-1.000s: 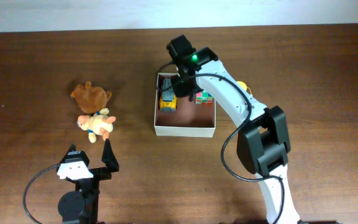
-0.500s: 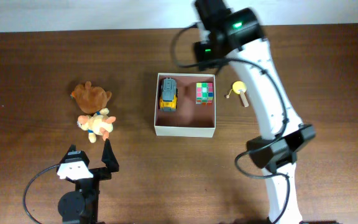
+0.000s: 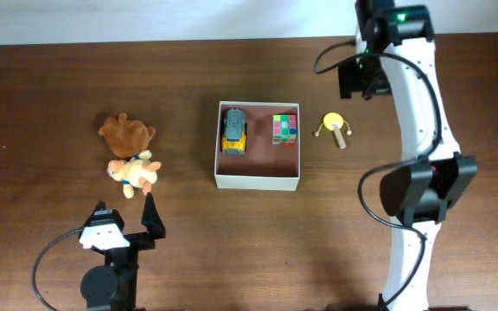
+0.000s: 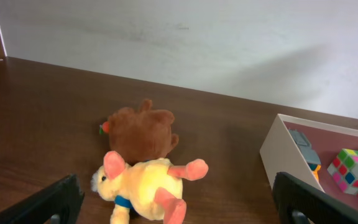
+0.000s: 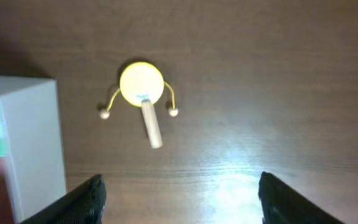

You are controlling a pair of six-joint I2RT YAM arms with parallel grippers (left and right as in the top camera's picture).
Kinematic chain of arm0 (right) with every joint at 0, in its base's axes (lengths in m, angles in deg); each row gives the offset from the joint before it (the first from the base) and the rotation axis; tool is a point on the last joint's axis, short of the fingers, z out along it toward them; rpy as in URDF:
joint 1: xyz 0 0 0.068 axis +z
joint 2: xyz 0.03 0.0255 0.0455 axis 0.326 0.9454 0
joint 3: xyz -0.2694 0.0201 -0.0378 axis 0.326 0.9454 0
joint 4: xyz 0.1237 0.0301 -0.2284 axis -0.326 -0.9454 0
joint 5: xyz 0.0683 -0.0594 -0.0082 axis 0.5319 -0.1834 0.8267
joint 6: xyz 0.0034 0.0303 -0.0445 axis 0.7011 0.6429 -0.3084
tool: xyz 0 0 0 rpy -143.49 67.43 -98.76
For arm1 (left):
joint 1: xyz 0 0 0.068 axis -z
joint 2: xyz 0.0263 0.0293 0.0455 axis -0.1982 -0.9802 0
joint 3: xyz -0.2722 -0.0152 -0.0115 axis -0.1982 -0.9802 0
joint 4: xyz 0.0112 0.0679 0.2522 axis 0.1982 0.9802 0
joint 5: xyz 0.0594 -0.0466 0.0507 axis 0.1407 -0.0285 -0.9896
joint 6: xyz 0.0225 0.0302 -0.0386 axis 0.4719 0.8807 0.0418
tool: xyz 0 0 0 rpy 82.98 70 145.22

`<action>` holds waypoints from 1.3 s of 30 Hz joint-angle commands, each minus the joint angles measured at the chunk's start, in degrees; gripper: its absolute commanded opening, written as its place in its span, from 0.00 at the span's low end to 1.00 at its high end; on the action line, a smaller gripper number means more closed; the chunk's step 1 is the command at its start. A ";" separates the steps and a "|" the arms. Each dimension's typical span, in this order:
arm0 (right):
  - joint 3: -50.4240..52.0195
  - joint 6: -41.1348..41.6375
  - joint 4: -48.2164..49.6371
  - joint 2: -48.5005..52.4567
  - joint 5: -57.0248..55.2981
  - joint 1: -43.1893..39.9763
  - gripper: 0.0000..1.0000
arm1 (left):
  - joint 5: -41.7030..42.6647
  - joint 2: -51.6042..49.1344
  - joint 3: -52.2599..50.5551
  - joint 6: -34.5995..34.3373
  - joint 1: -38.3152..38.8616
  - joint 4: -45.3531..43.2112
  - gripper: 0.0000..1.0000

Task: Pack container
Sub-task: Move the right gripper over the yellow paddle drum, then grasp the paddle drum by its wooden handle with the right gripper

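The container [image 3: 258, 180] is a white-walled box with a pink-brown inside, at the table's middle. In it lie a yellow toy truck [image 3: 233, 130] and a colour cube [image 3: 284, 128]. A yellow rattle drum [image 3: 334, 126] lies on the table just right of it. A brown plush [image 3: 126, 133] and a yellow plush [image 3: 134, 173] lie at the left. My left gripper [image 3: 128, 212] is open and empty, just in front of the yellow plush [image 4: 145, 186]. My right gripper [image 3: 361, 79] is open and empty, beyond the drum [image 5: 142, 87].
The left wrist view shows the brown plush [image 4: 140, 129] behind the yellow one and the container's near corner [image 4: 278, 155] at the right. The right wrist view shows the container's wall [image 5: 36, 143] at the left. A pale wall runs along the table's far edge.
My right arm has lifted off the container, where it was over the toy truck, and swung right and back, empty. The truck stays in the box. The left arm has not moved.
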 commanded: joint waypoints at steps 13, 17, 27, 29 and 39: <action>28.11 -7.28 17.07 -0.52 8.79 -0.68 0.73 | 0.24 0.48 -0.39 1.14 -0.04 0.00 0.99; 29.16 -10.64 19.08 -0.52 9.33 -0.70 0.72 | 0.24 0.48 -0.39 1.14 -0.07 -0.02 0.99; 36.26 -10.60 28.30 -0.31 10.40 -0.68 0.64 | 0.24 0.48 -0.39 1.16 -0.04 -0.02 0.99; 36.85 -10.56 29.22 -0.31 10.38 -0.68 0.64 | 0.24 0.48 -0.39 1.16 -0.07 -0.02 0.99; 36.94 -8.87 32.22 -0.31 10.10 -0.68 0.51 | 0.24 0.48 -0.39 1.16 -0.04 -0.02 0.99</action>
